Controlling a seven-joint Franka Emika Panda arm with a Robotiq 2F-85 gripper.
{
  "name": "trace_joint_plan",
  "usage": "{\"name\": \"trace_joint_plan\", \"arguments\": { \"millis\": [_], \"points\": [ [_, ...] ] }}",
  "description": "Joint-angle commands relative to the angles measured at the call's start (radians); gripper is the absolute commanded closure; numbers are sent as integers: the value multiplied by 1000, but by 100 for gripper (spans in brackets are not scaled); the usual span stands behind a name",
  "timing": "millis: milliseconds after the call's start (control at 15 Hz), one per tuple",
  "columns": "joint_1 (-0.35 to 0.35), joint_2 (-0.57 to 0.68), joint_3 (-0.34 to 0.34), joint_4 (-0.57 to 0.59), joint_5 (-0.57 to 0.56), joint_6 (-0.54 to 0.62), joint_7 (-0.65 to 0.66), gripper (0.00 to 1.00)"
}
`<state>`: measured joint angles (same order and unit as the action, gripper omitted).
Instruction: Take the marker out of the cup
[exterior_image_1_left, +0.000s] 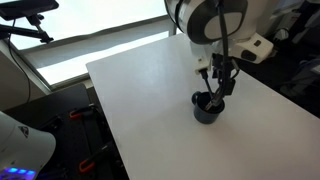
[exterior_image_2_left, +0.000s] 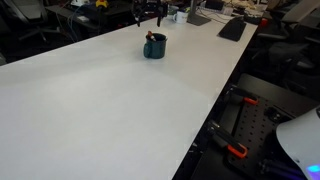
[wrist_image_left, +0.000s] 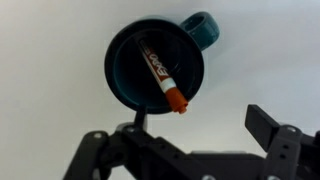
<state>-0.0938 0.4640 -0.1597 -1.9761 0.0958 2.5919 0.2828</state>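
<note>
The cup (wrist_image_left: 155, 62) is a dark teal mug seen from above in the wrist view, with its handle (wrist_image_left: 203, 27) at the upper right. The marker (wrist_image_left: 160, 75) leans inside it, white-bodied with a red-orange cap resting on the near rim. My gripper (wrist_image_left: 200, 125) is open and empty, just above and beside the cup, with its fingers apart above the rim. In both exterior views the cup (exterior_image_1_left: 208, 108) (exterior_image_2_left: 154, 47) stands on the white table, with the gripper (exterior_image_1_left: 222, 84) directly over it.
The white table (exterior_image_1_left: 150, 90) (exterior_image_2_left: 110, 100) spreads wide around the cup. Its edges drop off to dark floor and equipment (exterior_image_2_left: 245, 130). Desks with clutter (exterior_image_2_left: 225, 25) stand behind the far edge.
</note>
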Motion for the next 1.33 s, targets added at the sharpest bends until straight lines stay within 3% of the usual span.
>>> {"name": "trace_joint_plan", "arguments": {
  "millis": [0,200,1267],
  "points": [
    [-26,-40,21,-12,10,-124,-70,0],
    [-34,-21,16,18,-1,-213,-97,0],
    [-68,70,17,64,13,-79,-108,0]
  ]
}}
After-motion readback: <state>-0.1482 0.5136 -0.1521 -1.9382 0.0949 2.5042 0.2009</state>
